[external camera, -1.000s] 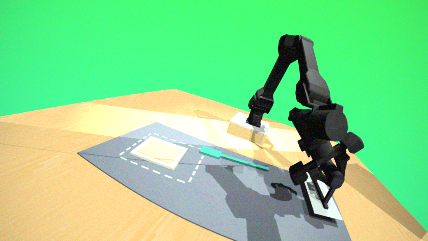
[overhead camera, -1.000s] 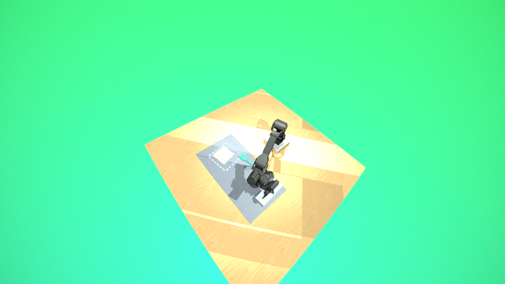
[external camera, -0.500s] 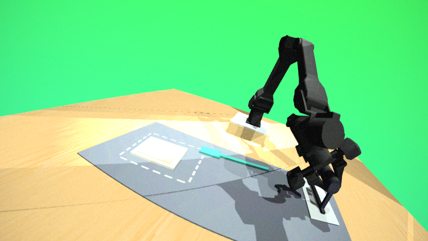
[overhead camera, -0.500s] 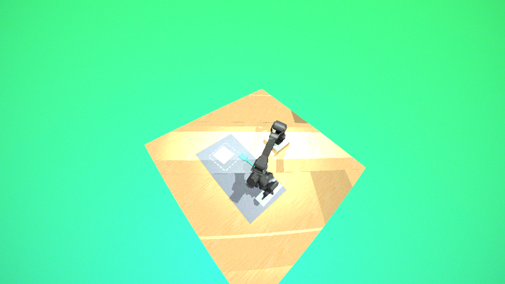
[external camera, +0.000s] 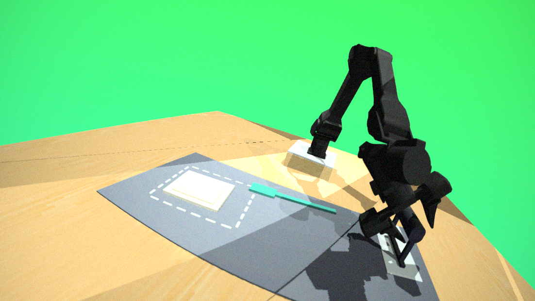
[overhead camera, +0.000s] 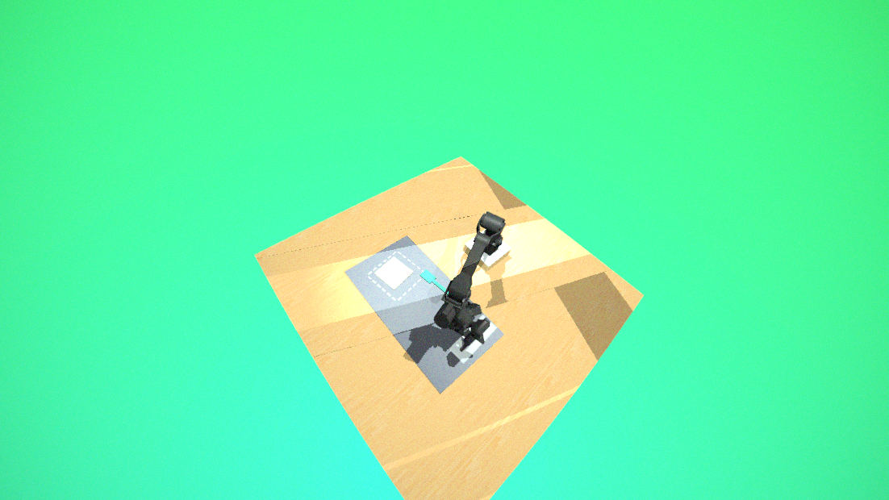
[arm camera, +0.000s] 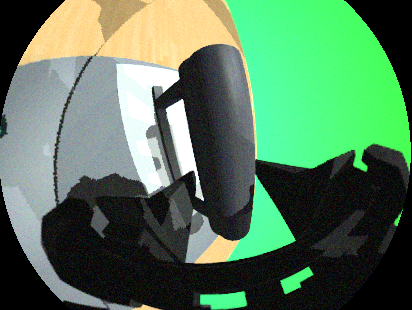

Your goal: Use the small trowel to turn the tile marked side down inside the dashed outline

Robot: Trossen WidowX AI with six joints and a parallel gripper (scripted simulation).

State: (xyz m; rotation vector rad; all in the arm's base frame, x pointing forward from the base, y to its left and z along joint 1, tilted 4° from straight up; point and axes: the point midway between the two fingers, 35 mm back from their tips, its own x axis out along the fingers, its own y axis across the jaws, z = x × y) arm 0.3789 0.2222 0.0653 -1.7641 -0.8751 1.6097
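Observation:
The pale tile (overhead camera: 393,272) (external camera: 198,189) lies flat inside the dashed outline (external camera: 195,214); no mark shows on its upper face. The trowel, with a white blade (overhead camera: 490,329) (external camera: 411,259) (arm camera: 134,90) and a thick black handle, rests on the near right end of the mat (overhead camera: 398,317) (external camera: 239,243) (arm camera: 90,130), apart from the tile. My gripper (external camera: 418,234) (arm camera: 223,168) is open around the handle, with one finger on each side and green background showing beside the right finger in the wrist view. Fingers and handle hide part of the blade.
A teal flat tool (overhead camera: 427,277) (external camera: 262,189) with a thin handle lies on the mat between tile and trowel, its head at the outline's edge. The arm's white base block (overhead camera: 488,258) (external camera: 329,160) stands on the wooden table behind the mat.

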